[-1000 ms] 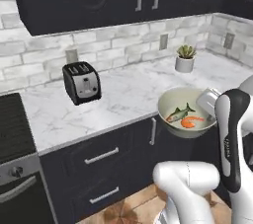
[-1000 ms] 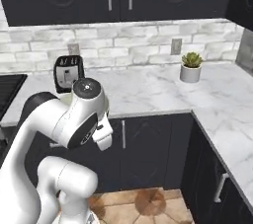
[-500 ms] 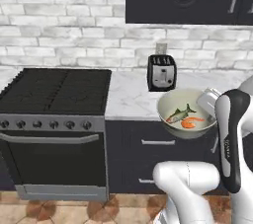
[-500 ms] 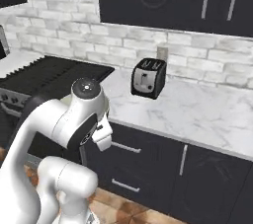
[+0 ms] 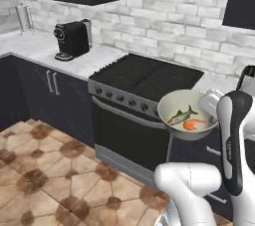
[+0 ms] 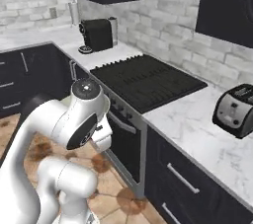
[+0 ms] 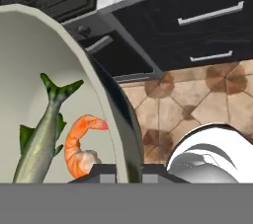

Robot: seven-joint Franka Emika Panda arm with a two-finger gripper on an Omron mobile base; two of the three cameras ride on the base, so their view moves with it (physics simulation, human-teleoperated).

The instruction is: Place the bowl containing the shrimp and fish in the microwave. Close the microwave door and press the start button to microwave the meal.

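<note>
Base has swung toward the stove (image 5: 144, 78); claw (image 7: 129, 171) clamps the bowl (image 5: 172, 105) rim.

wall: grey-white brick (image 5: 174, 18) | cabinets: dark (image 6: 197, 193) | counter: marble (image 6: 197, 134) | floor: brown tile (image 5: 45, 180)

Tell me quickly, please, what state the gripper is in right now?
Gripper: shut on the rim of the bowl, which carries the fish and shrimp.
</note>
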